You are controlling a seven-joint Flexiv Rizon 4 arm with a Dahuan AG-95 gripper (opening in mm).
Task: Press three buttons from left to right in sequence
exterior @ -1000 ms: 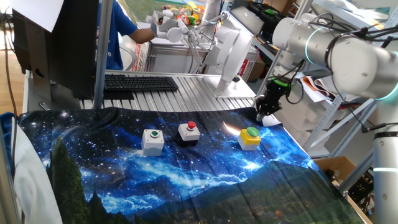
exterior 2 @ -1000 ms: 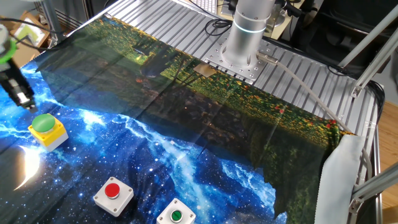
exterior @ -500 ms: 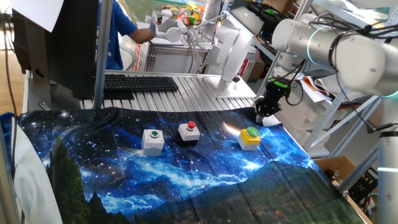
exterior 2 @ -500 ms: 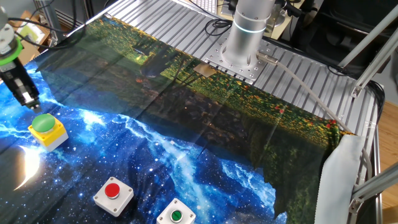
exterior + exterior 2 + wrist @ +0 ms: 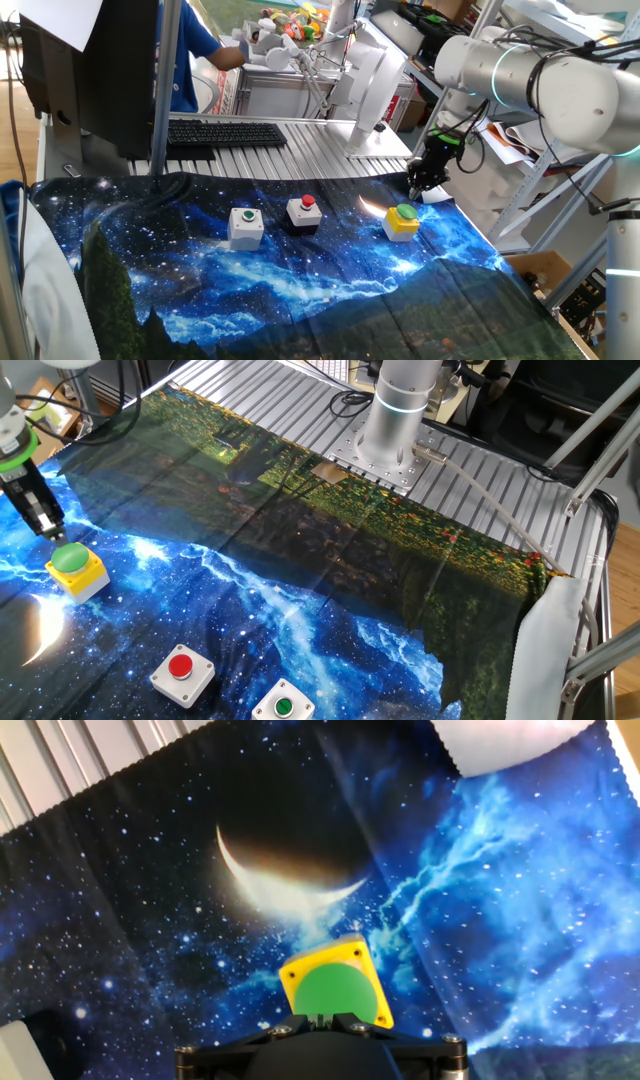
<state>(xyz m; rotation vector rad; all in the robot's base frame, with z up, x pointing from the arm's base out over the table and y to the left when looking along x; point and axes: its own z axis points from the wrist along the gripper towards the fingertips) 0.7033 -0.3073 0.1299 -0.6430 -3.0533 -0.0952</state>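
Since the earlier frames, gripper (image 5: 46,532) has crept a little closer to the yellow box w/ round green cap (image 5: 76,568); buttons & cloth haven't shifted. Its black fingers are closed together, holding nothing, tip hanging just above and beside that cap's far edge in the other fixed view; contact can't be told.

Yellow box (image 5: 401,221): square plastic block, smooth domed green cap, small screws at the top corners seen in hand view (image 5: 334,985). It's rightmost in the row in one fixed view, next to a pale crescent-moon print.

Black-and-white box w/ red cap (image 5: 304,212) sits mid-row; white lid, dark base. Grey-white box w/ small green cap (image 5: 245,225) is leftmost, near it but apart. All three rest on the galaxy-print cloth (image 5: 300,290), thin fabric, blue starry, lightly wrinkled, darker forest print toward the arm's base (image 5: 385,455).

Cloth covers a ribbed aluminium tabletop (image 5: 300,150). Black keyboard (image 5: 225,132) lies on the bare metal behind the cloth. Arm links are white-grey, smooth, rounded (image 5: 560,85).
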